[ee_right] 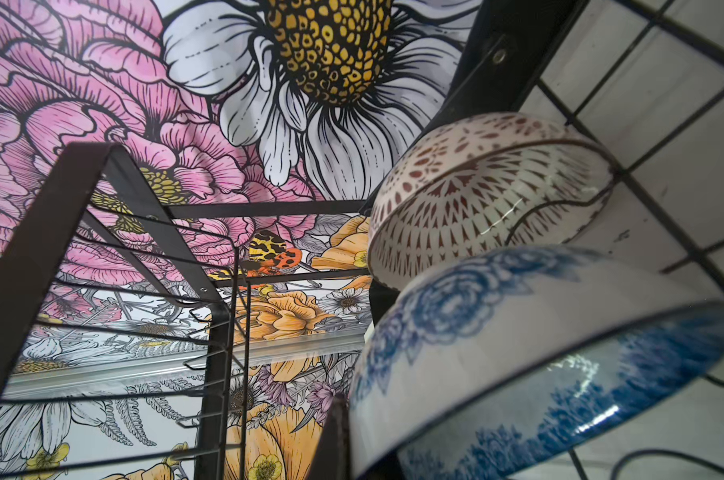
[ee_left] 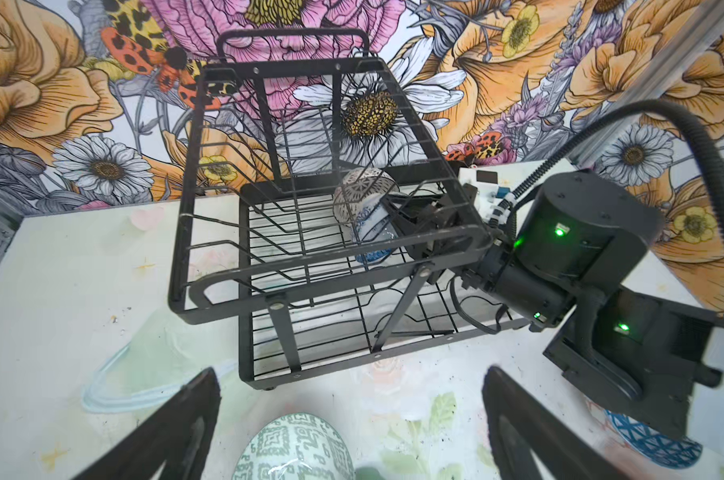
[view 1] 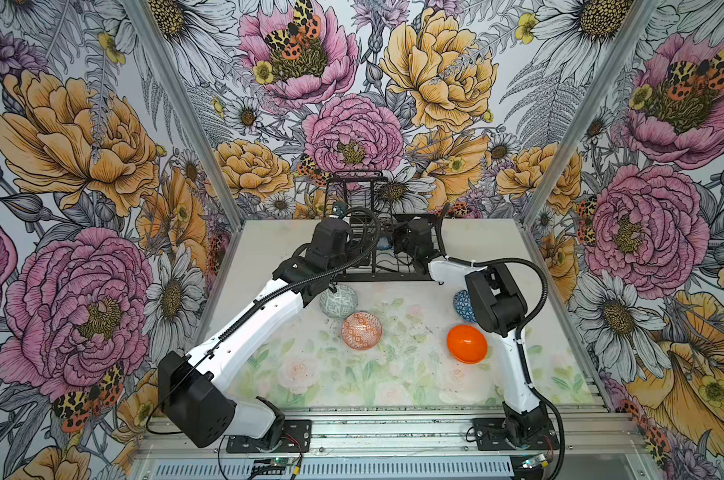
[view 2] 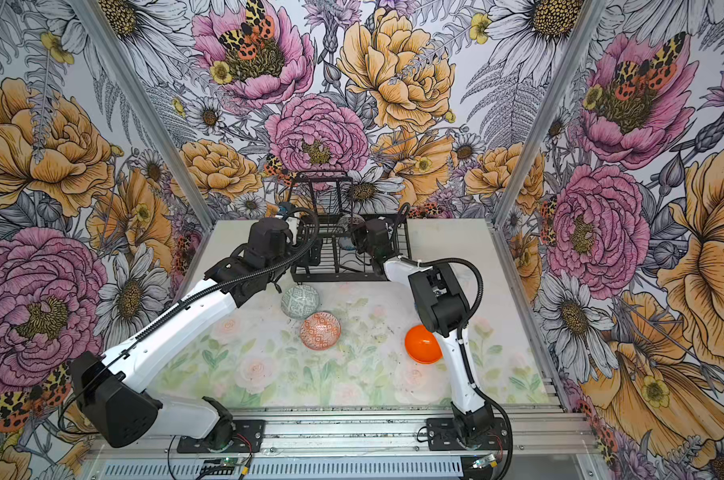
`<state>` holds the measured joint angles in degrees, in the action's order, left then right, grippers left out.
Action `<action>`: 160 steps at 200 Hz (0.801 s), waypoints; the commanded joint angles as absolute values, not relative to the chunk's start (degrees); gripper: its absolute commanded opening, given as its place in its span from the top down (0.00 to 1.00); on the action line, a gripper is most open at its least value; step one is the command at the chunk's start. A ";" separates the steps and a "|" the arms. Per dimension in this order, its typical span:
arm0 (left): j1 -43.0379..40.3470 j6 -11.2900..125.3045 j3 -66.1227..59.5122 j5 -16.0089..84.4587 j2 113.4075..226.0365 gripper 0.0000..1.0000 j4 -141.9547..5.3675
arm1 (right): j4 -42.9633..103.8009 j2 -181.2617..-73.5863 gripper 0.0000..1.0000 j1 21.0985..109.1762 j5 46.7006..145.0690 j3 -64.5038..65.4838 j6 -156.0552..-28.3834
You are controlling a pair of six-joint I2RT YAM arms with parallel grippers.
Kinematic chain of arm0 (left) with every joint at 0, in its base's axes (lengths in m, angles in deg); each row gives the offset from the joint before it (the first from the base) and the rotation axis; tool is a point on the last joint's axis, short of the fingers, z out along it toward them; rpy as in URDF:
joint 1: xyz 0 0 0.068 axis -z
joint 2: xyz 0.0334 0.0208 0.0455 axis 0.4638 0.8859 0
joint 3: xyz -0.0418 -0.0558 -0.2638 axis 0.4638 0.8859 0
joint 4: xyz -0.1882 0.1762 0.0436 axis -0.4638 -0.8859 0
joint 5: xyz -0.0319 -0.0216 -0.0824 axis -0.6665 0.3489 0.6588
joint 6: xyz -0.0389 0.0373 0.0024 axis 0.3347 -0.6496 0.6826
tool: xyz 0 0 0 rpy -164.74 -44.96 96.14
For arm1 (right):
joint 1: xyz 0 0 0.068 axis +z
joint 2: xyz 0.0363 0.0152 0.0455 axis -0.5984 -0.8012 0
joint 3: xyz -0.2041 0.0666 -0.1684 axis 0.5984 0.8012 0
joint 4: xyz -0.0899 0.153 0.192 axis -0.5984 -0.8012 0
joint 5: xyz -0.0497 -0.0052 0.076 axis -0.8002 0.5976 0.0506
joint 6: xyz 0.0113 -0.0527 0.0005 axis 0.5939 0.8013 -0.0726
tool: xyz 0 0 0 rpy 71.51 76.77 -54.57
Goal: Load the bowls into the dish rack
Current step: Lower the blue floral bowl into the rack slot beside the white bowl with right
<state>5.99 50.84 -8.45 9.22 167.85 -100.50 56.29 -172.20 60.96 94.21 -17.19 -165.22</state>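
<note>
Pale, flower-printed tabletop carries four bowls: plain orange, orange-white, blue-triangled, grey-green. My left gripper hangs wide open and empty above the grey-green one. Beyond, my right gripper is clamped on the blue-speckled bowl inside the dish rack, just beside the dark-and-white bowl. Flowered wallpaper covers three walls.

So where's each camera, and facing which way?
Top views: high up, looking down on the dish rack, left arm and right arm.
Left wrist: behind the open left pincer, facing rack and grey-green bowl.
Right wrist: in the rack, looking up past the blue-speckled bowl; hardly any robot.
Shared: both wrists see the dark-and-white bowl.
</note>
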 commanded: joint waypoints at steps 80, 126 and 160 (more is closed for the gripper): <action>4.89 50.56 -13.21 15.02 172.12 0.01 -102.48 | 61.82 -175.78 1.00 61.70 91.54 -24.13 -167.07; 4.80 50.56 -13.03 14.85 172.31 0.01 -102.58 | 62.83 -178.22 1.00 62.05 90.37 -25.98 -168.80; 4.63 50.25 -12.74 14.40 172.22 0.01 -102.66 | 62.92 -178.51 1.00 62.44 89.47 -25.38 -168.65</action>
<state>5.38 50.47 -11.90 14.66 172.24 -102.58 58.63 -178.10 61.73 91.37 -23.53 -168.58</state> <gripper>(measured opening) 0.986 0.081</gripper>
